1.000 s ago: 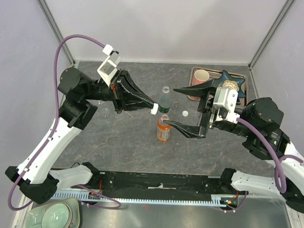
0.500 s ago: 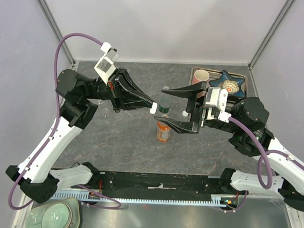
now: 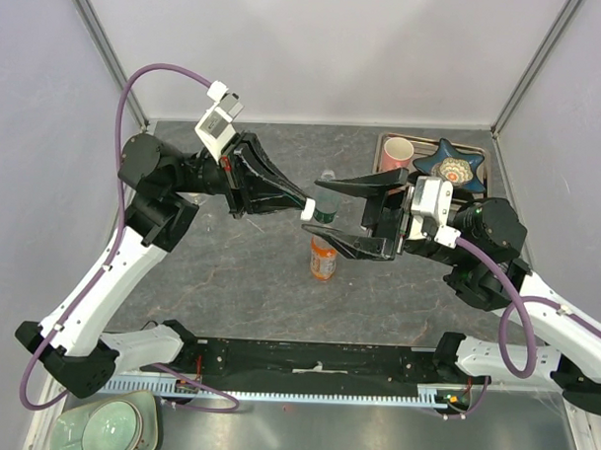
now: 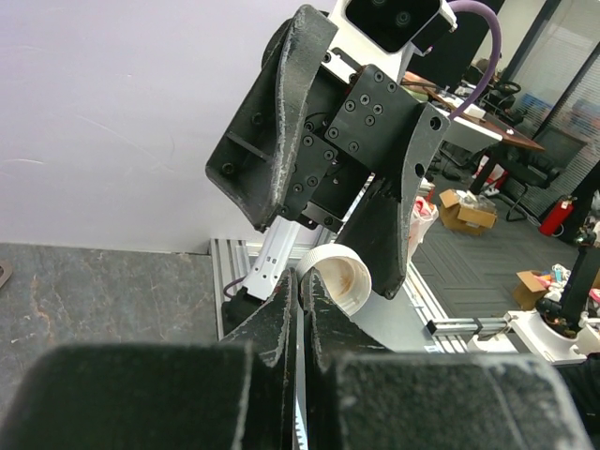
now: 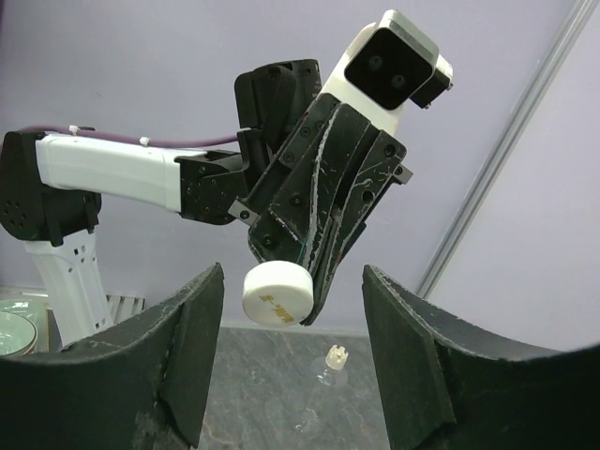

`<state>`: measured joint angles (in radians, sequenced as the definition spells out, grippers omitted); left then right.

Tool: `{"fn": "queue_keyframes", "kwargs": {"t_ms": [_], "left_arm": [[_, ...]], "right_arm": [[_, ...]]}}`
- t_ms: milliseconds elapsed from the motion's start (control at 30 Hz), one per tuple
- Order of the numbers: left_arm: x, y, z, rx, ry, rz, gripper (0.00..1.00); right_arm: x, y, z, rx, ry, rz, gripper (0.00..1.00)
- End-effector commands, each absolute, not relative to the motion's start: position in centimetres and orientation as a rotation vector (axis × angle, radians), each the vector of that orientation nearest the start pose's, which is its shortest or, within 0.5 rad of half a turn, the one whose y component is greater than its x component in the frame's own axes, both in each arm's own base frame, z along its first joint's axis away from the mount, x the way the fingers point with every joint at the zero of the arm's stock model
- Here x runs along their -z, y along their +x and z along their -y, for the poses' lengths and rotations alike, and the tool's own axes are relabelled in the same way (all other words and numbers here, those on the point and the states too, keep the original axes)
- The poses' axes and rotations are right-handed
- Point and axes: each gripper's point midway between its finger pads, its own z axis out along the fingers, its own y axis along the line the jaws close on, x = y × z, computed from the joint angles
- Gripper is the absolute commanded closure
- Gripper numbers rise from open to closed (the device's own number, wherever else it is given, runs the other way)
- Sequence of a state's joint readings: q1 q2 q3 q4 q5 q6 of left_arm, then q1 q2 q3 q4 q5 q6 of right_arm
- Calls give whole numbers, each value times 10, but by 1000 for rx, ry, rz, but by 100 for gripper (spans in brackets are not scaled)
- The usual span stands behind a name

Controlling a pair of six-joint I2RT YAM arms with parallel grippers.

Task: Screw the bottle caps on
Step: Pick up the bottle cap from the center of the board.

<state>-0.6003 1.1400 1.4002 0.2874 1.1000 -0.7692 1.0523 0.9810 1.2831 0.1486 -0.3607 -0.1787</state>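
Cap held high over the table's middle, second gripper wide open.
The left gripper [image 3: 304, 209] has its fingers pressed together on a small white round plastic screw cap [image 5: 276, 292], held high above the top of the small clear plastic bottle with a green label [image 3: 326, 207]. That bottle stands far below the right gripper's [image 3: 324, 214] widely spread fingers (apparently untouched, though the overhead view is poor). The small plastic bottle of orange drink [image 3: 323, 261] stands just nearer the near edge, and the tiny clear bottle [image 5: 333, 362] toward the far edge.

The cap [image 5: 277, 293] is white, the drink bottle [image 3: 323, 261] orange, the mug [image 3: 398, 151] pink, and the table [image 3: 229, 282] dark grey with pale marbled veining.
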Motion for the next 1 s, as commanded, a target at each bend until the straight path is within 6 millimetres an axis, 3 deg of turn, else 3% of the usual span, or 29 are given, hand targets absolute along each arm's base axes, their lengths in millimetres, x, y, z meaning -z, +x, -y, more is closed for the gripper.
{"fn": "queue_keyframes", "kwargs": {"t_ms": [0, 333, 800, 900, 967], "left_arm": [[-521, 116, 284, 1697, 1018, -1139, 98], [-526, 114, 282, 1702, 1006, -1130, 98], [-517, 121, 283, 1687, 973, -1168, 98], [-513, 130, 282, 1649, 937, -1185, 91], [-511, 138, 281, 1632, 900, -1209, 71]], "right_arm": [[-537, 112, -311, -983, -919, -724, 33], [-531, 113, -315, -977, -936, -746, 40], [-532, 111, -312, -986, -929, -762, 65], [-532, 110, -310, -986, -931, -775, 70], [-535, 109, -306, -986, -923, -778, 73]]}}
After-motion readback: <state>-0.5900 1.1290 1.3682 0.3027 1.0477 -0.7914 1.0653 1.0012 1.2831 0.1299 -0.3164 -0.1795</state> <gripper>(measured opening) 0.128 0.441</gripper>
